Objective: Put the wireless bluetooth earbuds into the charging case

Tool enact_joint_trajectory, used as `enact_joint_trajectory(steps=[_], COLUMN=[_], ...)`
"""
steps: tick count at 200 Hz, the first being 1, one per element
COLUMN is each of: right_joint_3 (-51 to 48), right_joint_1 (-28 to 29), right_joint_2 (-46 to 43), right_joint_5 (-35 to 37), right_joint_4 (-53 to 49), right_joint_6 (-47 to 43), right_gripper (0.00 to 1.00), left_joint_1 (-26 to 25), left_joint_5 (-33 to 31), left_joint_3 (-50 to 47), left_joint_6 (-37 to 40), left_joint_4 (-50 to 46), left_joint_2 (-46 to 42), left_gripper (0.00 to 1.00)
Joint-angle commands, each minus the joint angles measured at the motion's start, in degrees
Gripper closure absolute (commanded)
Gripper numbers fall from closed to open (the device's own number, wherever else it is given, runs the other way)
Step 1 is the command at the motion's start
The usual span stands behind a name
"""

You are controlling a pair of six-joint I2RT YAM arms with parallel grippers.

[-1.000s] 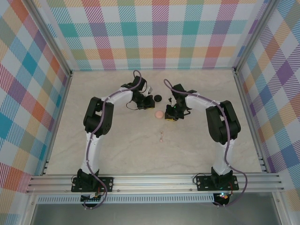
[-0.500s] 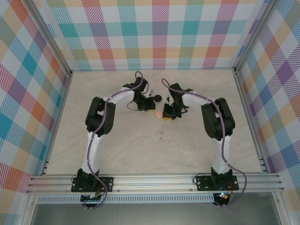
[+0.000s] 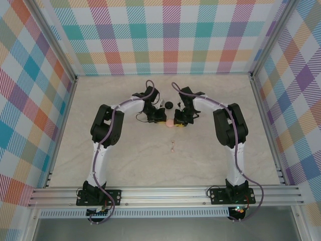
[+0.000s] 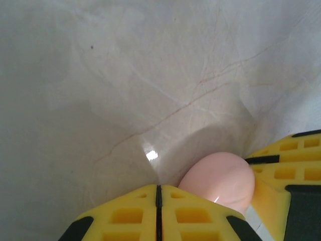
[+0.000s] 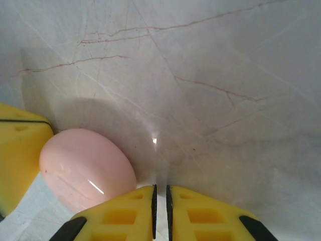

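Marble-look table (image 3: 125, 160) w/ plaid walls (image 3: 170, 35), alu frame (image 3: 165, 193).

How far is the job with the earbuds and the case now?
Done: nothing visibly; the pink case looks closed. In hand: the left gripper and right gripper, both shut, flank it without holding it. Left: two pink earbuds lie loose on the table; the black puck sits untouched.

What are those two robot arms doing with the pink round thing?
The left pincer and the right pincer are both shut, one on each side of the round pink puck, which lies on the table between them, ungripped. A black puck sits just behind. Two tiny pink earbuds lie together nearer the front, untouched.
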Motion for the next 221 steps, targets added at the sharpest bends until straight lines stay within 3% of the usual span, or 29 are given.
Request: enact_joint_trajectory(steps=[1, 62, 112, 130, 161, 221], right_joint_3=[2.07, 1.94, -1.45, -3.57, -6.35, -6.83], right_joint_1=[0.44, 0.24, -1.03, -1.65, -1.78, -1.73], right_joint_2=[1.65, -0.41, -5.97, -8.29, -9.51, -6.07], right_joint_5=[0.68, 7.95, 7.17, 2.91, -5.82, -11.17], right_joint_4=[-0.76, -3.26, -1.64, 1.24, 6.83, 9.85], right_joint_6=[-1.37, -1.92, -1.85, -1.73, 0.84, 3.72], right_gripper=[0.81, 0.75, 0.72, 0.68, 0.62, 0.61], left_joint_1=[-0.71, -0.85, -0.64, 0.46, 3.72, 4.17], left_joint_5=[1.37, -8.04, -13.19, -10.06, 0.95, 7.63], left_joint_3=[-2.34, -5.43, -11.32, -14.1, -18.69, -19.82], left_joint_6=[0.62, -1.56, -3.75, -4.69, -8.85, -11.08], left_joint_4=[-2.85, -4.41, -0.81, 3.26, 12.96, 19.33], left_joint_2=[-2.7, -7.95, -14.62, -16.44, -16.53, -13.82], left_gripper=[0.91, 0.83, 0.75, 0.7, 0.64, 0.54])
